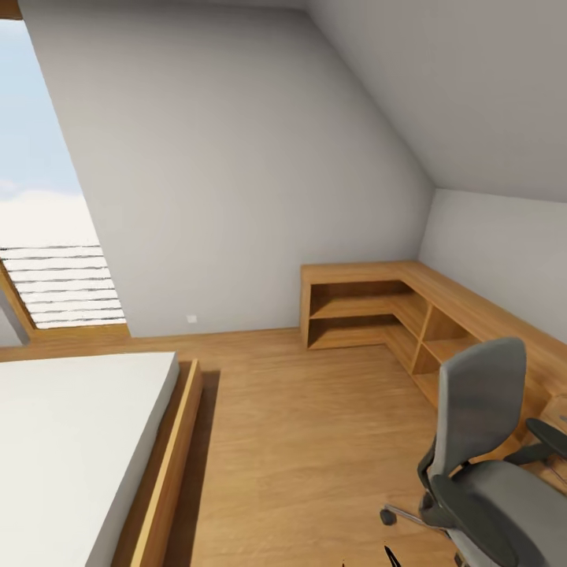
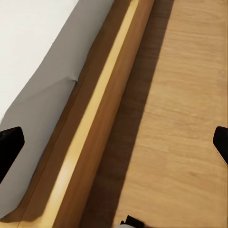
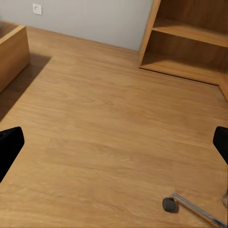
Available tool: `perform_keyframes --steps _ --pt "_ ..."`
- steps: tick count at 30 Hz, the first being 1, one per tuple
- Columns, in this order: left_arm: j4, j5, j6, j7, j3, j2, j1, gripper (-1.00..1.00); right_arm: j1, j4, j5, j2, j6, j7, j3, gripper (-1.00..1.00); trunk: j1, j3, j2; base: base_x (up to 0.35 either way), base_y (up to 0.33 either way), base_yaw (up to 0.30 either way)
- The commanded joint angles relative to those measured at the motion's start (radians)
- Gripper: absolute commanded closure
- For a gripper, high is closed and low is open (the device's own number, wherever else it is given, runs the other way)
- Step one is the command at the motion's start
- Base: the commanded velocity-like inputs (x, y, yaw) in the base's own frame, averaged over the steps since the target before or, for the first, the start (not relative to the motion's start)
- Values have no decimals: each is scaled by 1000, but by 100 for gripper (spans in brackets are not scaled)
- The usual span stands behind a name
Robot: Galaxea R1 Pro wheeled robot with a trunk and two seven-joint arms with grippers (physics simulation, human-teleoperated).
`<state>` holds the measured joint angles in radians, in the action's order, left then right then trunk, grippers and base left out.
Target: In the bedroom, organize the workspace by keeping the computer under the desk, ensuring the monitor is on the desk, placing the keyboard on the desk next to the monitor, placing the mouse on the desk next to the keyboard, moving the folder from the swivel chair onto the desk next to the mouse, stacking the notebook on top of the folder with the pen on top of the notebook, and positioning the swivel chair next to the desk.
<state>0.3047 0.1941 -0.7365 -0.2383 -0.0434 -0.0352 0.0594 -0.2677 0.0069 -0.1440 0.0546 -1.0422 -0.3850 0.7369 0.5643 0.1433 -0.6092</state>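
One task thing shows: the grey-backed swivel chair with black armrests (image 1: 492, 465) at five o'clock, its seat seemingly bare, beside low light-wood corner shelves (image 1: 370, 303). Left hand (image 2: 114, 142) and right hand (image 3: 114, 142) hang spread and empty, carried for travel.

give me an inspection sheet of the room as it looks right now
surface: wood floor, bare where seen
job's things: swivel chair at the head view's lower right, seat shows no folder; one castor on the floor
clutter: nothing seen
grippers: left fingertips wide apart over the bed's edge; right fingertips wide apart over the floor; both empty
cables: nothing seen
surroundings: low wood shelves in the corner, window, wall socket
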Motion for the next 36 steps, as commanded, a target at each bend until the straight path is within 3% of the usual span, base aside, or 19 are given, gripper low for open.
perform_keyframes --steps 1,18,26,36 --pt "2 -3 0 -1 -4 -1 0 -100 -1 1 -10 0 -3 0 9 -100 1 1 -1 320 3 0" --pt "2 -3 2 -1 -3 0 0 -100 -1 2 -8 -2 2 0 9 -100 1 1 -1 328 0 0" --pt "2 -3 3 -1 -4 0 0 -100 -1 1 -7 -1 65 0 10 -100 1 1 -1 329 0 0" --pt "2 -2 3 -1 -3 0 0 -100 -1 1 -6 -1 86 0 10 -100 1 1 -1 329 0 0"
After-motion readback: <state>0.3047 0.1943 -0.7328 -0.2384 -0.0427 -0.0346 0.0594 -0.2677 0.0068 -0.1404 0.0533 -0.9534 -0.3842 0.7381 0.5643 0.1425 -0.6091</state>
